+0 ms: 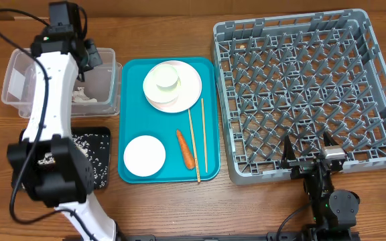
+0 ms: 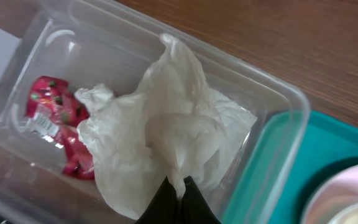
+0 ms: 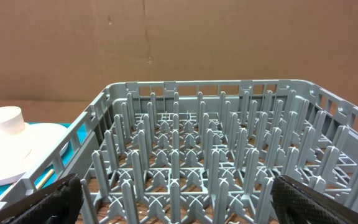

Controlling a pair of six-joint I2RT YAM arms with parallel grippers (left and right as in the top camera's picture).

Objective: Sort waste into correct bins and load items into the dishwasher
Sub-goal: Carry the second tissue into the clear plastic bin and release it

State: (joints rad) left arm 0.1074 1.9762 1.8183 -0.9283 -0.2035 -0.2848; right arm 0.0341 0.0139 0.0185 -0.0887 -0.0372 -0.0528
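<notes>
Left wrist view: the crumpled white tissue [image 2: 166,124] is seen pinched in the closed left gripper [image 2: 178,186], hanging straight ahead of it over the clear tub [image 2: 291,99] at the desk's far-left corner, beside the red wrapper [image 2: 55,112].

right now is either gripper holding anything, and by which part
The left gripper pinches the crumpled white tissue by a fold at its near edge, over the clear tub. The right gripper is open, holding nothing.

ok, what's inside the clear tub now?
A crumpled tissue, pinched at its lower edge by the left jaws, and a red wrapper beside it. The tissue covers much of the tub floor, so anything beneath it is hidden.
</notes>
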